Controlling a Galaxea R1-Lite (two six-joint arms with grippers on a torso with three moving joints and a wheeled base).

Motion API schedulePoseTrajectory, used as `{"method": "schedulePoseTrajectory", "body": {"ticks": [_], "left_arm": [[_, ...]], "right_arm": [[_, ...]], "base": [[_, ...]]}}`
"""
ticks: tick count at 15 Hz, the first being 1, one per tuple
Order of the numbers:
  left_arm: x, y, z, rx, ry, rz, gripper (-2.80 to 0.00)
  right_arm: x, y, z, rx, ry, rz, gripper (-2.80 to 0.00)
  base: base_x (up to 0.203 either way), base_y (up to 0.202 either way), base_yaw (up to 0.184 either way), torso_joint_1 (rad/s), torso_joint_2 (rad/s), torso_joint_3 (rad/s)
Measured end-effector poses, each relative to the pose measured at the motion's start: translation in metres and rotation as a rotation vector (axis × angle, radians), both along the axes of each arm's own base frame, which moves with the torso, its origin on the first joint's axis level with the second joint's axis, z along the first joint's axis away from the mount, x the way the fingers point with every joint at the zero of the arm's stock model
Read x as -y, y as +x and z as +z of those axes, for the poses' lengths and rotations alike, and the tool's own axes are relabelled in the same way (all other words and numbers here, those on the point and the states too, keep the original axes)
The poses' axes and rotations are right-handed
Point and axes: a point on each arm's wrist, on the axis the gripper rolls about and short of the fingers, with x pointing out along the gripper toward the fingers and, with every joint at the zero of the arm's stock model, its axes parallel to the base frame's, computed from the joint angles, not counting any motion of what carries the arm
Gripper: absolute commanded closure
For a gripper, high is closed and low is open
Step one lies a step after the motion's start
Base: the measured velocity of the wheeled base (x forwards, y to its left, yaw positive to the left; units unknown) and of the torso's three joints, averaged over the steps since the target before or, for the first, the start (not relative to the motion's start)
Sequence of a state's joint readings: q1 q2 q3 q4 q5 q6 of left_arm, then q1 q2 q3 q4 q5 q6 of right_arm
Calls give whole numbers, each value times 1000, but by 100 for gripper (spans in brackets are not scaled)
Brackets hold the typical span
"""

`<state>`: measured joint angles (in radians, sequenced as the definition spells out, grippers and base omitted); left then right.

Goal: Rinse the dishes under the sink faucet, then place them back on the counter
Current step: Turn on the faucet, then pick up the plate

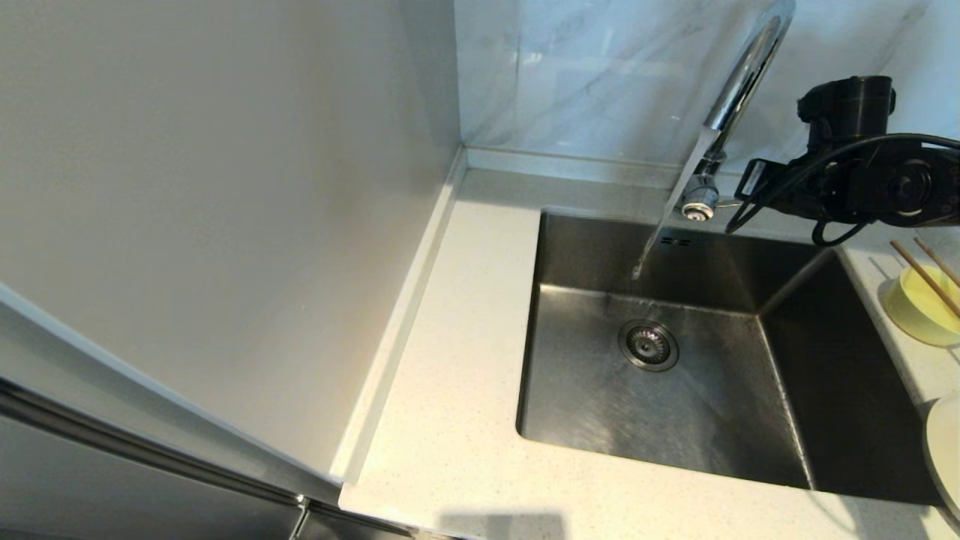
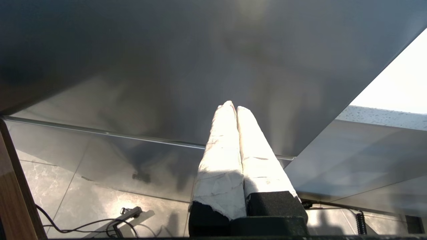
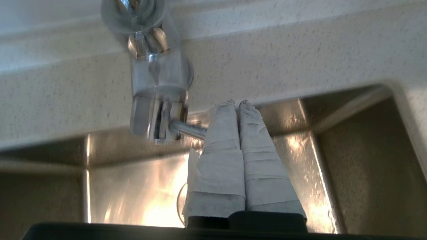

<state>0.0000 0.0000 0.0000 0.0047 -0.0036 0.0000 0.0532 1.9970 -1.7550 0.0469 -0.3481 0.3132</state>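
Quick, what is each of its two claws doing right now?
Left gripper: shut, holding nothing, parked away from the sink.
Right gripper: shut, empty, fingertips against the faucet lever.

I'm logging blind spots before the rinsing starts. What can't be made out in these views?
- Plate: head view, mostly cut off by the frame edge.
- Bowl and chopsticks: head view, partly cut off at the same edge.
- Faucet top: cut off by the head view's edge.
- Lever end: right wrist view, hidden behind the shut right tool.
- Left tool: absent from the head view; its wrist view shows no dishes.
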Motion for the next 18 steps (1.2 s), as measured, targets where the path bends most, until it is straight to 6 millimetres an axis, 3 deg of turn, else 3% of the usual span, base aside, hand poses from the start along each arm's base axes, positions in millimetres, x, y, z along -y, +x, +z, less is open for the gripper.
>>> {"method": "schedulePoseTrajectory", "body": {"ticks": [5, 9, 11, 14, 16, 18], "left_arm": [[0, 0, 0, 0, 0, 0, 0], [0, 0, 0, 0, 0, 0, 0], [0, 0, 0, 0, 0, 1, 0], [0, 0, 0, 0, 0, 0, 0], [0, 0, 0, 0, 0, 1, 0], [0, 0, 0, 0, 0, 0, 0]], "right_arm": [[3, -12, 17, 59, 11, -11, 0], [20, -41, 49, 138, 10, -58, 0], [36, -69, 64, 150, -7, -83, 0], [59, -128, 72, 44, -26, -52, 0], [71, -174, 68, -93, 15, -2, 0], [74, -214, 47, -275, 97, 59, 0]], "base": [[0, 0, 0, 0, 0, 0], [0, 0, 0, 0, 0, 0], [0, 0, 0, 0, 0, 0], [0, 0, 0, 0, 0, 0], [0, 0, 0, 0, 0, 0], [0, 0, 0, 0, 0, 0]]}}
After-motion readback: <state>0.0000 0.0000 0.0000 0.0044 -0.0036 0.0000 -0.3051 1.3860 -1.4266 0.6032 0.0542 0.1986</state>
